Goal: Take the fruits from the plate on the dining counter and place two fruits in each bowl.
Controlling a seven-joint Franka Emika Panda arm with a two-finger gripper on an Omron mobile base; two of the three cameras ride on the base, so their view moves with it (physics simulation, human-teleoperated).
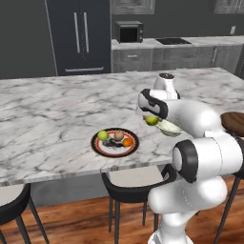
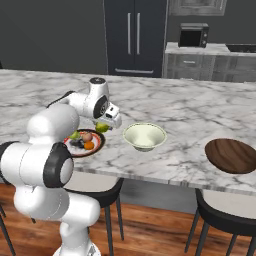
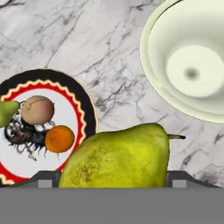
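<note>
My gripper (image 1: 151,117) (image 2: 103,125) is shut on a yellow-green pear (image 3: 118,157), one of the fruits, held above the marble dining counter (image 1: 52,114) between the plate and the cream bowl. On the black-rimmed plate (image 1: 95,144) (image 2: 99,145) (image 3: 85,105) lie a bright green fruit (image 1: 103,135) (image 3: 6,112), a tan-brown one (image 1: 118,135) (image 3: 37,110) and an orange one (image 1: 127,142) (image 3: 60,138). The pale cream-green bowl (image 2: 144,136) (image 3: 157,57) stands just right of the gripper, with nothing in it. The dark wooden bowl (image 2: 232,155) sits further right.
Black stools (image 1: 126,190) (image 2: 225,220) stand under the counter's near edge. Beyond the counter are a dark fridge (image 1: 80,35) and a microwave (image 1: 128,31) on the back countertop. Bare marble stretches behind the plate and bowls.
</note>
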